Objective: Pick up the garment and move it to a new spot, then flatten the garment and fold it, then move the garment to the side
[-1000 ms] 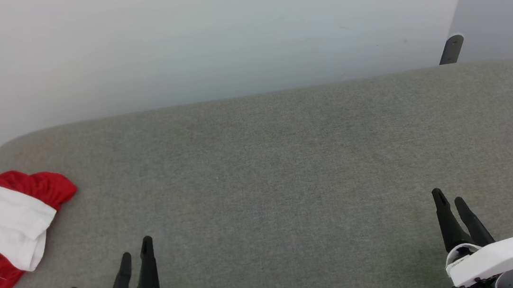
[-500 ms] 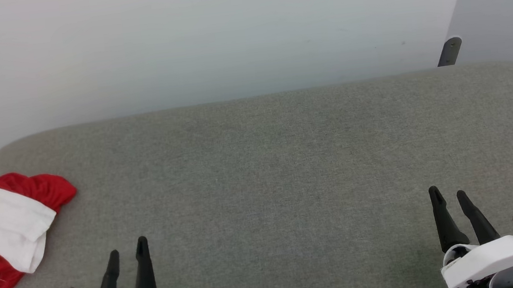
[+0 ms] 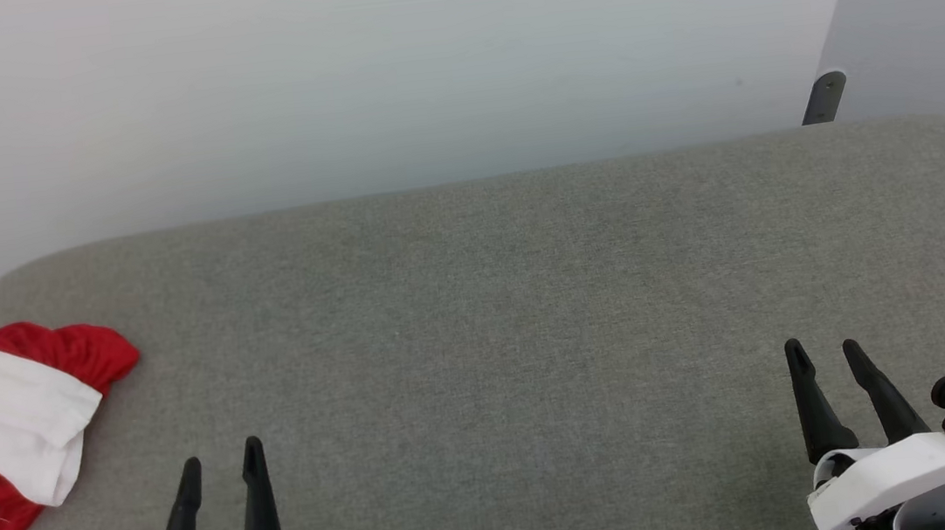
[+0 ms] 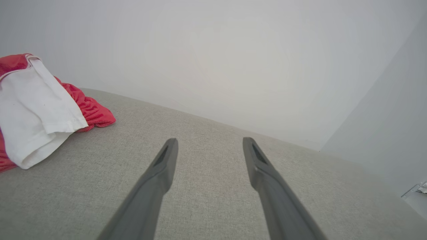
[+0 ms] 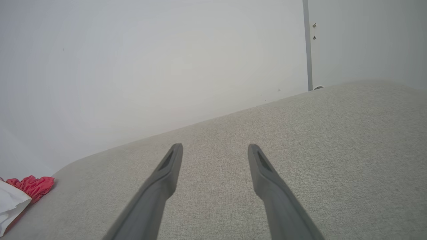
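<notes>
Head view first: the garment [image 3: 8, 437] is bunched at the far left edge of the frame, mid-height, partly cut off by that edge. It's red cloth w/ a white sleeve flopped over the top and a thin red line along the sleeve's upper seam. Any lettering is buried in the folds, so I can't read a thing on it. It lies on the grey fabric surface [image 3: 476, 300], which runs across the whole lower half of the frame, w/ a pale wall [image 3: 329, 69] above.

Bottom left, the left gripper [image 3: 221, 454] has its fingers pointing up-frame and spread apart, nothing btwn them. It's just right of the garment, not touching. The left wrist view agrees: both fingers wide, bare grey weave in the gap, and the garment at the left edge of the frame, apart from the tips.

Bottom right, the right gripper [image 3: 822, 345] is well apart from the garment, jaws parted too, holding nothing. There's small dark print on its white shell [image 3: 898, 470], too small to read. In the right wrist view the garment is a scrap of red and white in the bottom-left corner.

Upper right there's a grey panel [image 3: 928, 6] w/ two screws and a dark bracket [image 3: 828, 94] at its foot.
</notes>
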Available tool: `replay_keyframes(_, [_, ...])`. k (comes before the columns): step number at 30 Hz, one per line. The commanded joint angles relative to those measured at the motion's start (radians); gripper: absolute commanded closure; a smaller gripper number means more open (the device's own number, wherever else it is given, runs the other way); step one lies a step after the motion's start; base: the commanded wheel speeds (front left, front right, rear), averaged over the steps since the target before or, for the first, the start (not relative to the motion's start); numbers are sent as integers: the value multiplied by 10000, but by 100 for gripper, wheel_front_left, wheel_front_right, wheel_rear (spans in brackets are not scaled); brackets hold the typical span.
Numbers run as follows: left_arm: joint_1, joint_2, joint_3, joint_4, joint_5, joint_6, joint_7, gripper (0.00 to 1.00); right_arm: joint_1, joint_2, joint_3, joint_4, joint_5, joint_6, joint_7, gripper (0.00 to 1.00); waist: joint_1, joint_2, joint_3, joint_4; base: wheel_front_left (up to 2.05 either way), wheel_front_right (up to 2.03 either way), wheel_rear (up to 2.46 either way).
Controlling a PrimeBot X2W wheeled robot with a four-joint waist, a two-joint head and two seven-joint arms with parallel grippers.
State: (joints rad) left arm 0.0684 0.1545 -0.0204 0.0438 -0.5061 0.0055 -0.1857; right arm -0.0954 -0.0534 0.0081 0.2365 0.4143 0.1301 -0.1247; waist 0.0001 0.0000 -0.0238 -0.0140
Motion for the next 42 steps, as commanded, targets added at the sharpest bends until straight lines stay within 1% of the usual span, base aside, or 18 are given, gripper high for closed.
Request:
replay_keyframes(1, [46, 43, 35, -121, 237, -21, -75, 0, -176, 15, -1, -101, -251, 8, -82, 0, -1, 0, -3, -2, 0, 0, 0])
replay_keyframes(27, [370, -77, 175, -553, 2592, -207, -608, 0, -196, 37, -25, -228, -2438, 9, -427, 0, -1, 0, -100, -114, 0, 0, 0])
replay_keyframes(38, [500, -134, 240, -648, 3328, -308, -793, 0, -190, 39, 12, -293, -3224, 9, -534, 0, -1, 0, -149, -165, 0, 0, 0])
replay_keyframes(42, [515, -177, 277, -603, 3312, -386, -785, 0, -176, 41, -7, -300, -3234, 9, -539, 0, -1, 0, -162, -177, 0, 0, 0])
